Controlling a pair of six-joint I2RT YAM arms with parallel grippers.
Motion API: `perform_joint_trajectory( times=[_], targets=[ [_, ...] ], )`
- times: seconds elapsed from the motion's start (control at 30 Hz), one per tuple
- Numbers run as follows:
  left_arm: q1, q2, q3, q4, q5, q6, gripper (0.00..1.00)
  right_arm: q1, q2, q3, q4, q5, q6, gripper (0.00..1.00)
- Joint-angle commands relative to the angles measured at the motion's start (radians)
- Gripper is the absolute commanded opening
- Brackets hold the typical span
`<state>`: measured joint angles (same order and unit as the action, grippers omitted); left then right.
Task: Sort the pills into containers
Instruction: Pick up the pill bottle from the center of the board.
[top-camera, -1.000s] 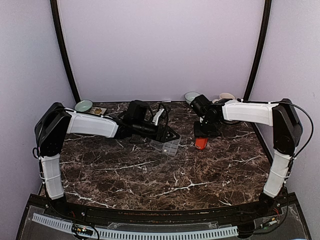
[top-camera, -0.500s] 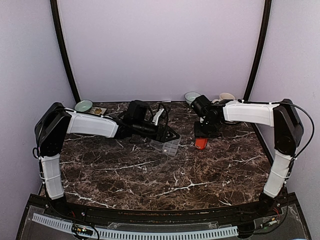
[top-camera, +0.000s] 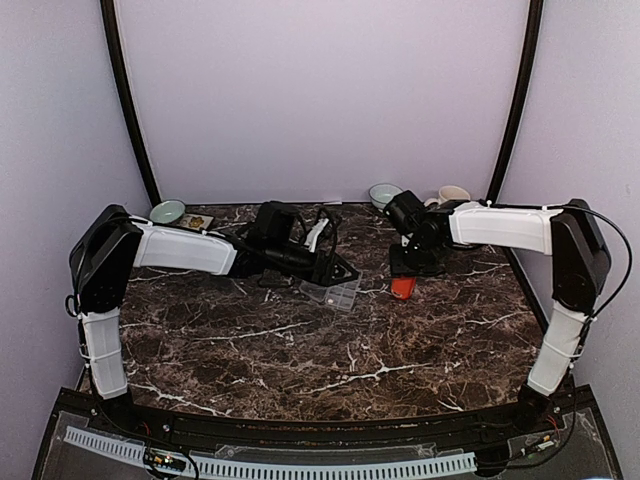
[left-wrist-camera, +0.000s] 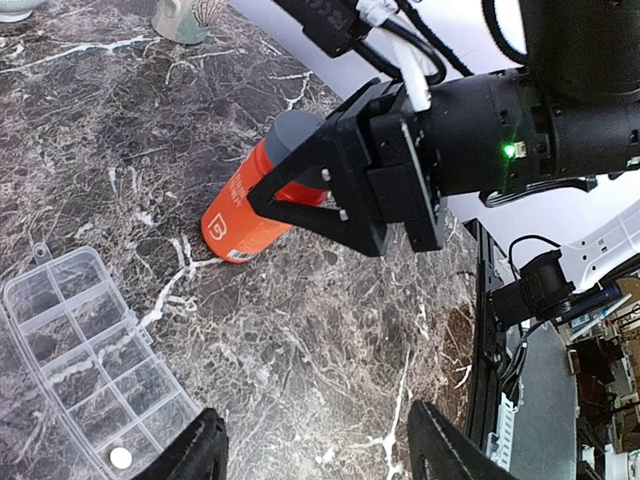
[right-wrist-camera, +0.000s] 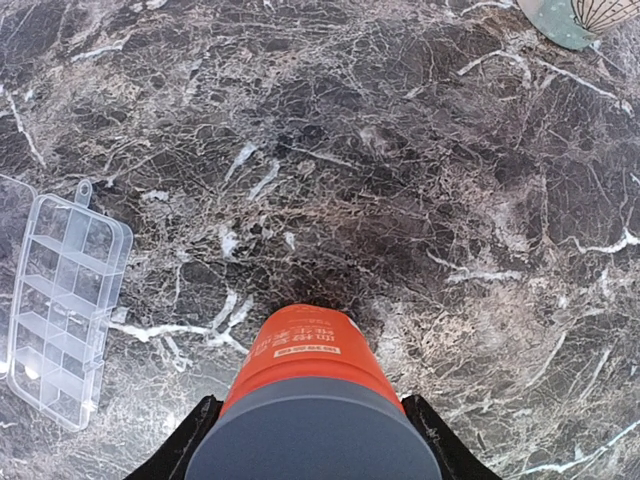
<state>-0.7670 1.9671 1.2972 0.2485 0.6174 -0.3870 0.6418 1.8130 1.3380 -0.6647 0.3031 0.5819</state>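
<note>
The right claw (right-wrist-camera: 312, 450) is clamped on the orange bottle (right-wrist-camera: 300, 350), one finger on each side just below the grey cap (left-wrist-camera: 290, 130). In the left wrist view the bottle leans, cap towards the top of the frame and base down by the dark marble desk (top-camera: 300, 350); whether the base touches the desk cannot be told.

The left claw (left-wrist-camera: 320, 455) is open. Its two black fingers (left-wrist-camera: 195, 455) show at the bottom edge of the left wrist view, well apart, with nothing between them.

The clear organiser box (left-wrist-camera: 80, 350) lies flat on the desk in the lower left of that view, just beside the left finger. One small white pill (left-wrist-camera: 120, 458) sits in a compartment at its near end. In the top view the box lies just below the middle of the frame, beneath the left claw.

A pale green bowl (top-camera: 167, 211) stands at the far left of the desk, and another bowl (top-camera: 383, 193) sits by the back wall, just above the right claw.
</note>
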Motion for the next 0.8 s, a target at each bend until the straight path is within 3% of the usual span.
perform_joint_trajectory(
  times=[0.0,0.1,0.77],
  targets=[
    [-0.002,0.0,0.027,-0.041,-0.028,0.063,0.64,0.007,-0.05,0.005,0.012,-0.006,-0.022,0.43],
    [-0.002,-0.014,-0.003,0.006,-0.066,0.08,0.69,0.013,-0.055,0.016,0.003,-0.007,-0.031,0.43],
    [-0.05,-0.154,-0.274,0.453,-0.213,0.286,0.67,0.108,-0.103,0.198,-0.138,-0.028,-0.057,0.43]
  ],
)
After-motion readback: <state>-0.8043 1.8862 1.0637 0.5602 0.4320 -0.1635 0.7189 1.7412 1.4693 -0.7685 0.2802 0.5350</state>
